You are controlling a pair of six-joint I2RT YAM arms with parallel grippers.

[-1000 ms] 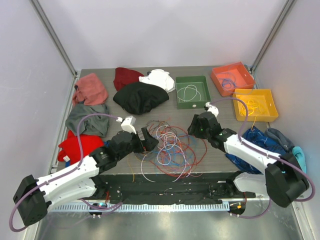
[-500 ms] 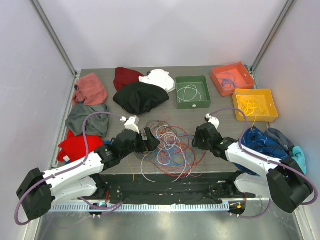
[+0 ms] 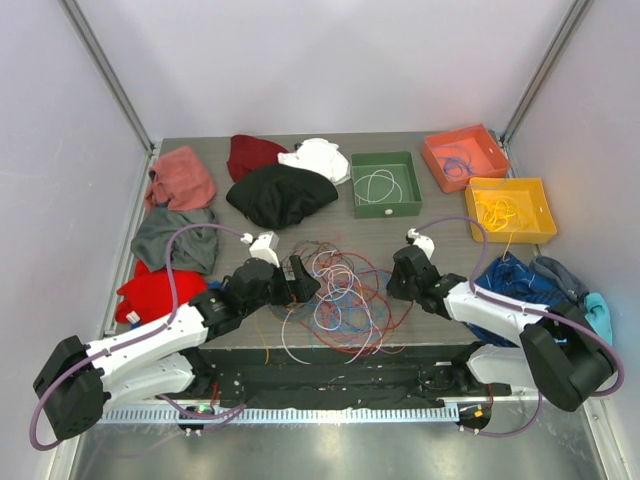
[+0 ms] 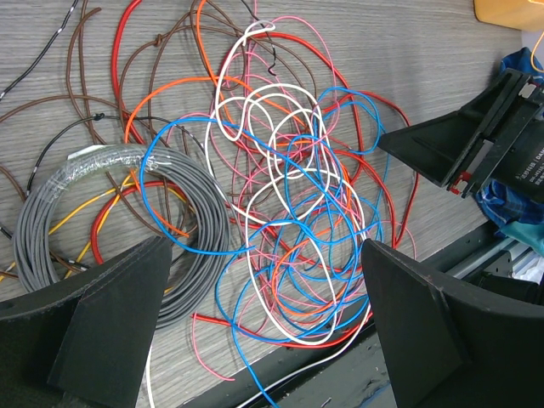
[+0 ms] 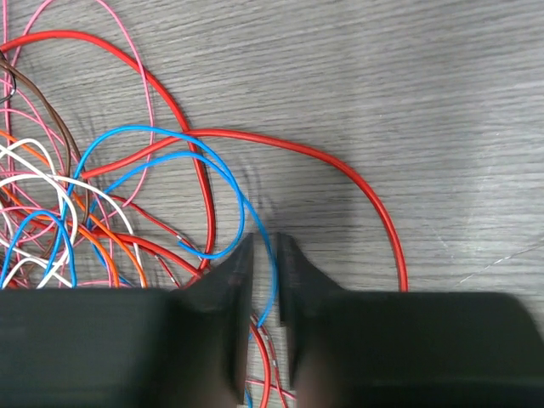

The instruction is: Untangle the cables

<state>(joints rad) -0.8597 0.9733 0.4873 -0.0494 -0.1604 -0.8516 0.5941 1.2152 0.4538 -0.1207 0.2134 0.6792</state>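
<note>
The cables [image 3: 345, 295] lie in a tangle of red, blue, white, pink, orange and brown loops at the table's front middle. A grey coil [image 4: 127, 183] lies at the tangle's left side. My left gripper [image 3: 300, 278] hovers over the tangle's left part, jaws wide open and empty [image 4: 272, 340]. My right gripper [image 3: 397, 283] is low at the tangle's right edge. In the right wrist view its jaws [image 5: 266, 255] stand almost together with a thin blue cable [image 5: 270, 280] running between them. A red cable [image 5: 340, 170] arcs just beyond the fingertips.
A green tray [image 3: 386, 211], an orange tray [image 3: 437, 170] and a yellow tray [image 3: 515, 236], each holding a few cables, stand at the back right. Garments lie around: black [image 3: 280, 195], grey [image 3: 175, 240], red [image 3: 155, 292], blue [image 3: 520, 280]. The table's front edge is just below the tangle.
My right gripper has dropped down and toward the near edge, onto the tangle's right edge. My left gripper has shifted slightly and stays open over the tangle.
</note>
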